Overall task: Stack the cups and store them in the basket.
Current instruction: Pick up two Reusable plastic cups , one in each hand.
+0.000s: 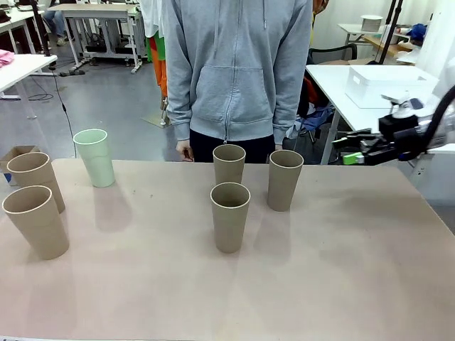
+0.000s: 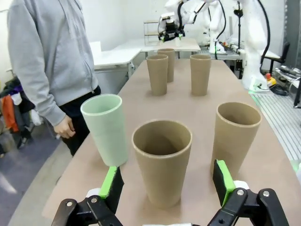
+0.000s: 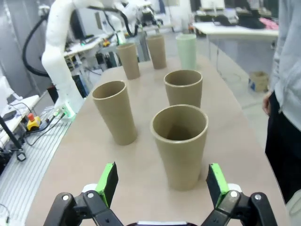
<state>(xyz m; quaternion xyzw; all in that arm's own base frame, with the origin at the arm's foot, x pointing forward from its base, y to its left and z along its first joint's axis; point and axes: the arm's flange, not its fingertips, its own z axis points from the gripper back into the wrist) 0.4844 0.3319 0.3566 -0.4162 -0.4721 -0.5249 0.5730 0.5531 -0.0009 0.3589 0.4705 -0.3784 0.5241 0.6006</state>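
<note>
Six cups stand upright and apart on the tan table. At the left are the mint green cup point(image 1: 94, 158) and two brown cups point(image 1: 35, 179) point(image 1: 37, 222). In the middle are three brown cups point(image 1: 229, 163) point(image 1: 230, 217) point(image 1: 284, 179). My left gripper point(image 2: 167, 182) is open, level with the table's left end, and a brown cup point(image 2: 162, 162) stands just ahead of its fingers. My right gripper point(image 1: 353, 150) hovers open off the far right corner. In its own view the right gripper point(image 3: 162, 182) faces the nearest brown cup point(image 3: 179, 143). The white basket point(image 1: 387, 84) sits on another table, back right.
A person in a grey hoodie stands at the far edge, one hand point(image 1: 185, 150) hanging by the table. The near half of the table point(image 1: 320, 284) is bare. A cardboard box point(image 1: 15, 155) sits on the floor at the left.
</note>
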